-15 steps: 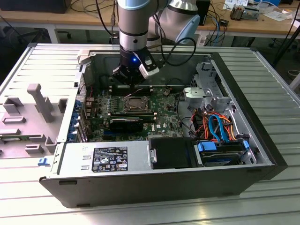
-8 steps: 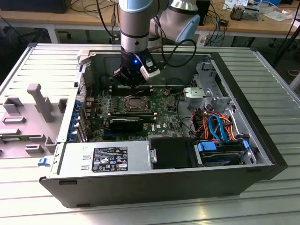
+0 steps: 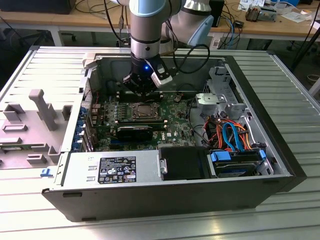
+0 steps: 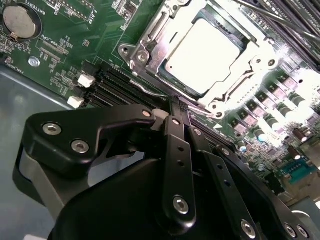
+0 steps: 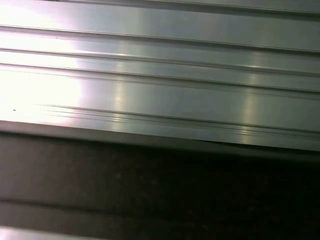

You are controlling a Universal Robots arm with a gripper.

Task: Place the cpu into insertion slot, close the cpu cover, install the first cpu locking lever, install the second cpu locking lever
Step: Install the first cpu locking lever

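The gripper (image 4: 176, 102) sat nearest the lens in the second wrist view, its black linkage arms and bolted pivots crowding the foreground. Its two fingers (image 4: 172, 135) ran up side by side and met at their tips, pressed together with nothing between them. Just past those tips lay the insertion slot (image 4: 202, 62) in the green motherboard (image 4: 65, 60), with the cpu (image 4: 202, 52) seated flat inside it, its pale metal top washed bright by the light. The cpu cover (image 4: 150, 37) lay down around the chip as a silver frame, its window showing the chip's top. A thin wire lever (image 4: 147, 90) ran along the socket's near edge, between the fingertips and the frame; whether the tips touched it could not be told. Off to one side of the fingers stood long black card slots (image 4: 112, 82), and farther off a round coin battery (image 4: 20, 20).

In the exterior view the gripper (image 3: 142, 92) hung over the socket (image 3: 144, 111) inside the open computer case (image 3: 165, 195), which lay on a ribbed metal table (image 3: 280, 80).

The first wrist view showed ribbed metal (image 5: 160, 75) above a dark edge.
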